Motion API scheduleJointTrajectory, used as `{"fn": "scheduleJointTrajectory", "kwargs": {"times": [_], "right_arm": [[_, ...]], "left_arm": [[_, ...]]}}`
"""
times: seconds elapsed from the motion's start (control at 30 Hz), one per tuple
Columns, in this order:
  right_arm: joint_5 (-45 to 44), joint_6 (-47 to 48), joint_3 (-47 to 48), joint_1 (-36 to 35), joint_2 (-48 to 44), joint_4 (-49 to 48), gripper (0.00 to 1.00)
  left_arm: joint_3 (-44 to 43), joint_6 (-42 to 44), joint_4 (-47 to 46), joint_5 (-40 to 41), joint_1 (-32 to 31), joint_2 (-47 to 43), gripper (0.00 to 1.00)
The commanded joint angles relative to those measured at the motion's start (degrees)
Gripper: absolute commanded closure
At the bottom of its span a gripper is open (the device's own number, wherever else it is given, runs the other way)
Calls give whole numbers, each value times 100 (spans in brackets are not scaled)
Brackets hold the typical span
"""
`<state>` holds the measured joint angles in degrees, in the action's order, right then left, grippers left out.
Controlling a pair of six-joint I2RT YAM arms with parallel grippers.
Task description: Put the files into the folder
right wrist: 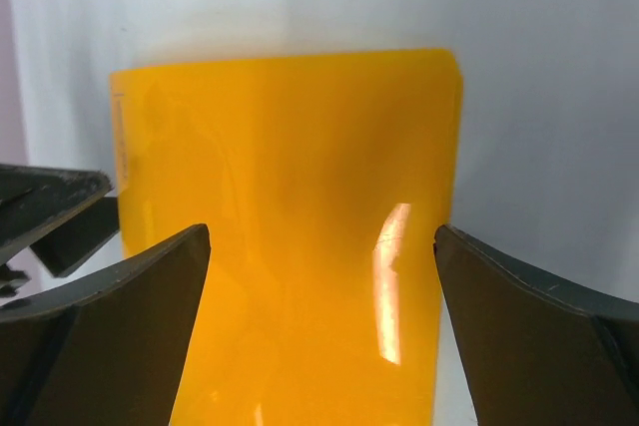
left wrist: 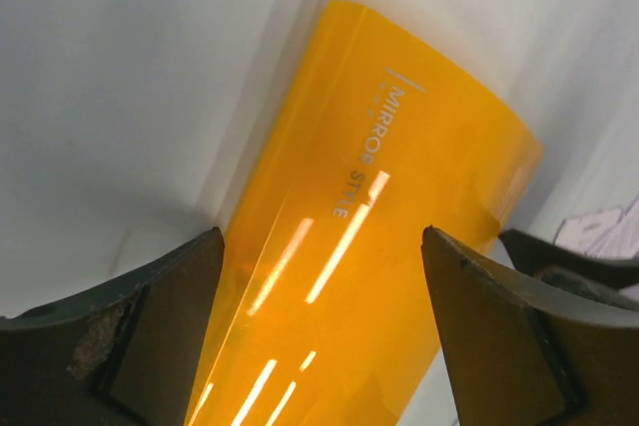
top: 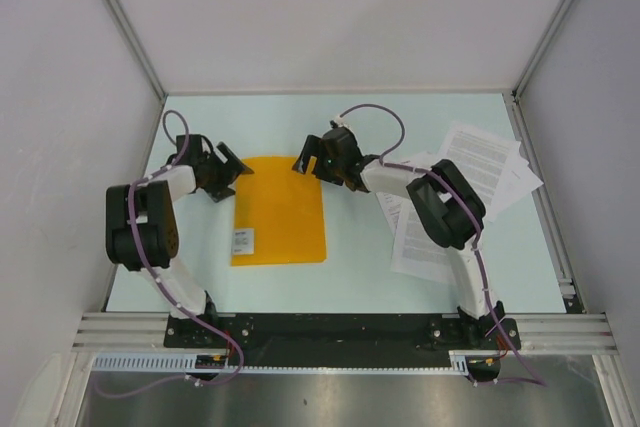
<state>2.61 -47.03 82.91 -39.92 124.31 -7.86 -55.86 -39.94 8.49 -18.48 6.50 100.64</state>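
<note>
Wrist views: left fingers and right fingers both spread wide, empty, facing the folder

Top camera overlooks the whole table; both wrist cameras, close up, share the folder.

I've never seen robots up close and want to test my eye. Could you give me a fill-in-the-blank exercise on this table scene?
1. The files lie on the ____ side of the folder.
2. The left gripper and the right gripper both have their jaws ____.
3. The folder's white label sits at the corner nearest the ____ arm's base.

Missing words: right; open; left.
</note>
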Motion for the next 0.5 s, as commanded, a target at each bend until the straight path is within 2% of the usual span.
{"fn": "scheduleJointTrajectory", "kwargs": {"times": [0.0, 0.17, 0.27, 0.33, 0.37, 0.47], "right_arm": [[127, 843, 532, 107, -336, 1976, 0], [-542, 1441, 437, -15, -1389, 3226, 0], [-341, 1354, 78, -59, -1838, 3527, 0], [72, 1284, -221, -103, -2050, 3528, 0], [151, 1231, -388, -217, -2269, 3371, 0], [162, 810, -1127, -551, -2630, 2775, 0]], "left_arm": [[101, 345, 1154, -473, -237, -350, 11], [110, 1137, 1979, 536, -237, -1300, 1], [171, 1436, 2445, 1213, -324, -2221, 0], [329, 1463, 2709, 1783, -543, -3010, 0], [408, 1411, 2763, 1830, -849, -3250, 0], [969, 1007, 2694, 1893, -1176, -4305, 0]]}}
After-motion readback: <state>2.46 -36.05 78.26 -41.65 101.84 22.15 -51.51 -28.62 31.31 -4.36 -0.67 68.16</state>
